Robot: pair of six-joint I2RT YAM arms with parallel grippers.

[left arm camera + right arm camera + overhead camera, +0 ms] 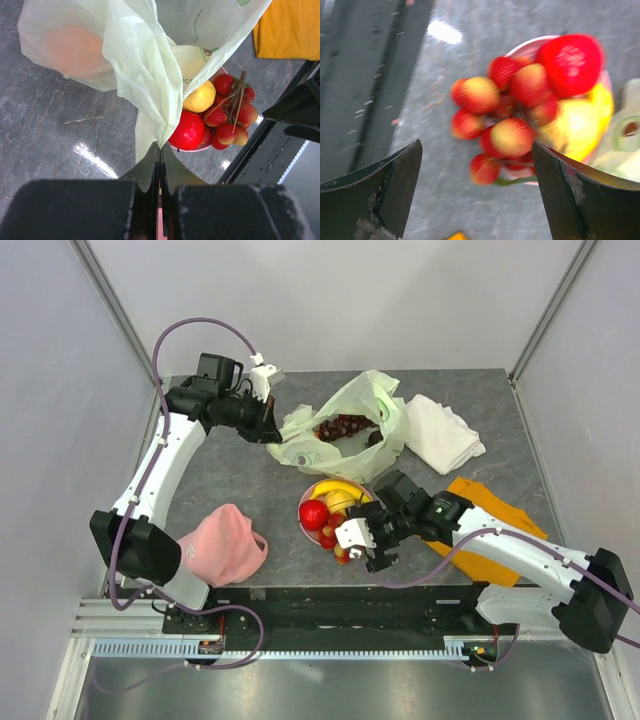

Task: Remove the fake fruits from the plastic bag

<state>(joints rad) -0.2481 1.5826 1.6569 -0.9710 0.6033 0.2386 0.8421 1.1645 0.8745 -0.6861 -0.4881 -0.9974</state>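
Note:
The pale plastic bag (372,405) lies at the back of the table with its mouth open. Inside it I see a dark grape bunch (343,425) and a plum (375,438); an orange (75,50) shows through the film. My left gripper (274,430) is shut on the bag's left edge (150,90). A red apple (313,513), a banana (340,495) and a red-yellow berry cluster (505,115) lie on the pink plate (525,47). My right gripper (476,150) stands open just over the cluster's near side, holding nothing.
A white folded cloth (440,432) lies right of the bag. An orange cloth (490,530) lies under my right arm. A pink cloth (225,545) sits at the front left. The table's front rail (330,600) runs close in front of the plate.

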